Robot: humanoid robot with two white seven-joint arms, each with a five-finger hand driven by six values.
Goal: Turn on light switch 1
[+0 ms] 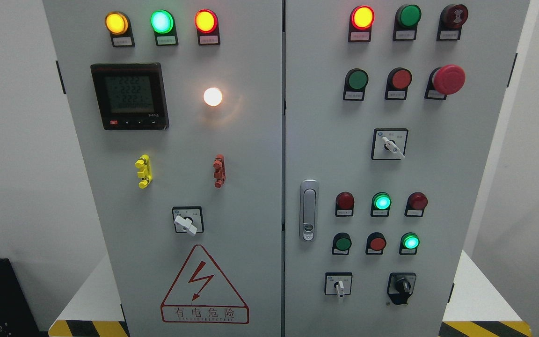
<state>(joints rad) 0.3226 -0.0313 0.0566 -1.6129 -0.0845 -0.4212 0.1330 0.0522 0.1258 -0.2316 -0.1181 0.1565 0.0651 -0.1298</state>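
Plainly, neither hand is in view, so their state cannot be told. Which control is light switch 1 is unclear; a likely candidate, the white-handled rotary switch [186, 223], sits low on the cabinet's left door [246, 196]. Its small, stiff lever probably wants a fingertip pinch and twist.
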